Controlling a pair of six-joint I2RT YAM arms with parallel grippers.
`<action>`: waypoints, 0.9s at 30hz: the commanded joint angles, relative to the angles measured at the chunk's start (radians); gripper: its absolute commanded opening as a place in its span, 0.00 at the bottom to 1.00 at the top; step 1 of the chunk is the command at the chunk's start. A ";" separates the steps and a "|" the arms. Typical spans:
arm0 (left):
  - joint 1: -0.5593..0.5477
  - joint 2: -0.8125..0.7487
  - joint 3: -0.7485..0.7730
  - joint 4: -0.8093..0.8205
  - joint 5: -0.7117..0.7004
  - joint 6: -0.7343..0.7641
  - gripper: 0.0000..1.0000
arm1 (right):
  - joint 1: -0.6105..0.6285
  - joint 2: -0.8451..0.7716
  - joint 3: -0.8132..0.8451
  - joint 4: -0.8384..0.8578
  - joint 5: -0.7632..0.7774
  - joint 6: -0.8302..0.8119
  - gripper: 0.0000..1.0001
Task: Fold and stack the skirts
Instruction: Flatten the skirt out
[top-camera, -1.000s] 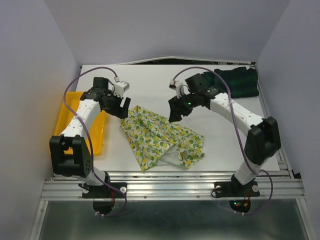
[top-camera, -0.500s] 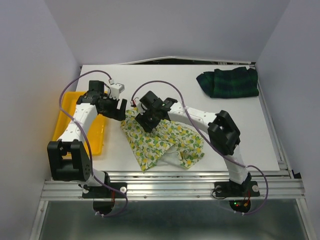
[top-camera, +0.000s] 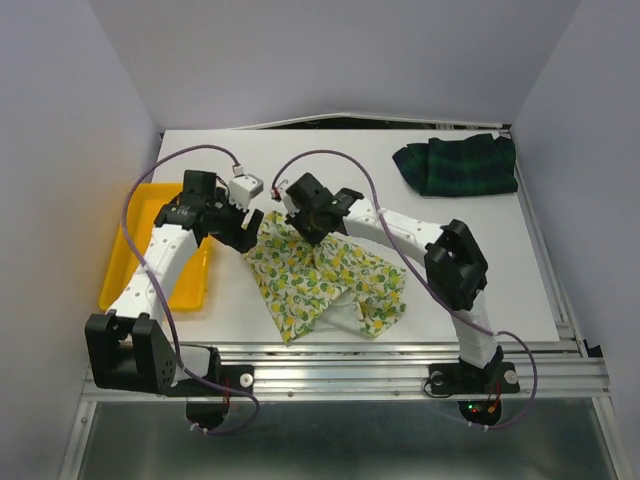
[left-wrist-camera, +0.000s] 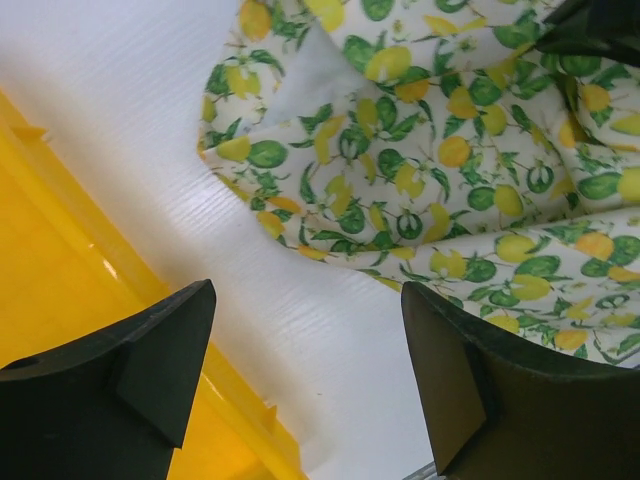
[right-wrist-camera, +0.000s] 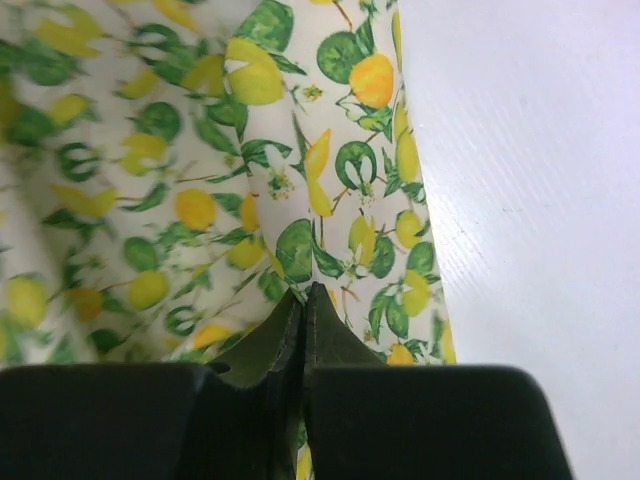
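- I read the right gripper (right-wrist-camera: 303, 312) pinched shut on the lemon skirt (top-camera: 330, 275) edge.
- My left gripper (left-wrist-camera: 308, 295) is spread wide over the table (left-wrist-camera: 120, 120), between the yellow tray (left-wrist-camera: 60, 270) and the skirt.

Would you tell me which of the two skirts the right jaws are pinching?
The lemon-print skirt: the right gripper is shut on its edge; the plaid skirt lies apart, at the far right corner.

The left tool (left-wrist-camera: 305, 310) is spread wide; the right tool (right-wrist-camera: 303, 300) is pinched tight.
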 joint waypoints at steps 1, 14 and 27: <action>-0.142 -0.128 -0.067 0.003 -0.012 0.120 0.85 | -0.059 -0.196 0.004 0.018 -0.180 0.038 0.01; -0.569 -0.056 -0.349 0.124 -0.197 0.294 0.63 | -0.453 -0.279 -0.383 0.001 -0.975 0.169 0.01; -0.624 -0.159 -0.299 0.012 -0.146 0.292 0.48 | -0.586 -0.201 -0.389 -0.005 -0.855 0.109 0.01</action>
